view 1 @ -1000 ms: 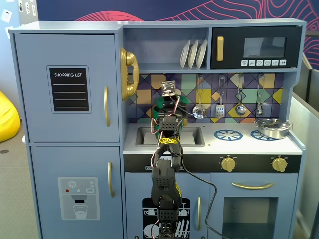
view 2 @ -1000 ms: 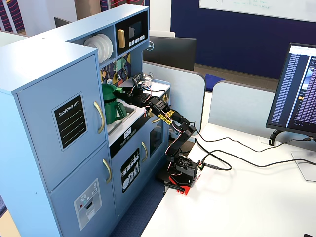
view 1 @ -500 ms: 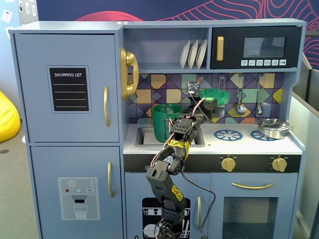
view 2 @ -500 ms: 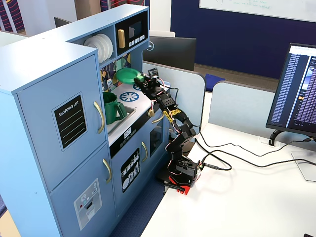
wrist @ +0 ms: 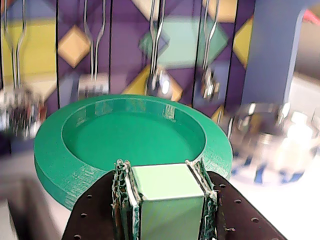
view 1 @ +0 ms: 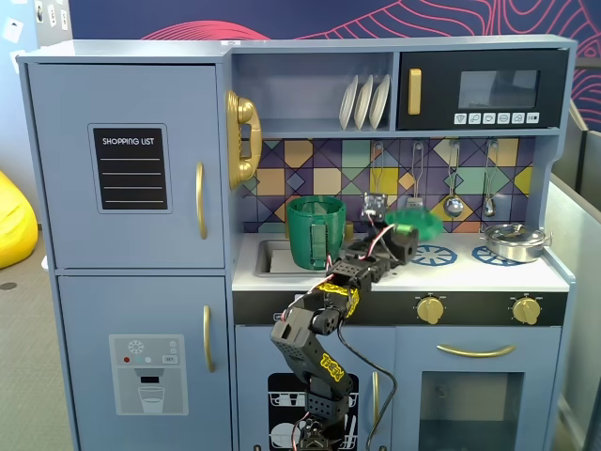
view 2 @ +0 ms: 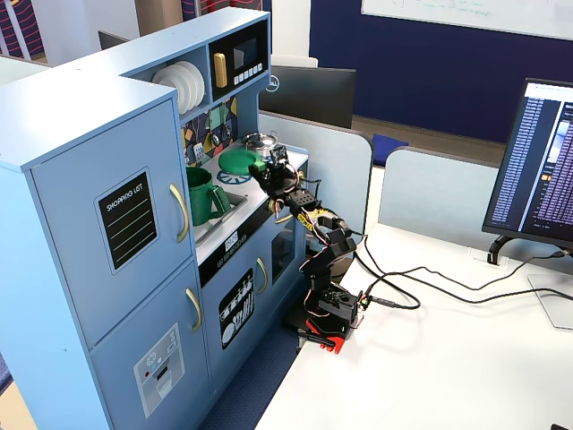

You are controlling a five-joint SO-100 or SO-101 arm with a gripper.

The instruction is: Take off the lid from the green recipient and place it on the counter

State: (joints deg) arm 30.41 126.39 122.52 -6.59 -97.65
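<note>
The green lid (view 1: 413,225) is off the container and held in the air above the counter (view 1: 470,272), to the right of the green recipient (view 1: 314,232), which stands open in the sink. My gripper (wrist: 165,172) is shut on the lid's pale green handle (wrist: 167,195); the round lid (wrist: 130,135) fills the wrist view, tilted. In a fixed view the lid (view 2: 237,160) hangs over the counter (view 2: 288,164) next to the gripper (view 2: 266,167), with the green recipient (view 2: 202,196) to its left.
A silver pot (view 1: 513,241) sits on the right burner. Blue burner rings (view 1: 435,254) lie under the lid. Utensils (view 1: 454,183) hang on the tiled back wall. The sink (view 1: 268,257) is under the recipient. A monitor (view 2: 542,161) and cables lie on the desk.
</note>
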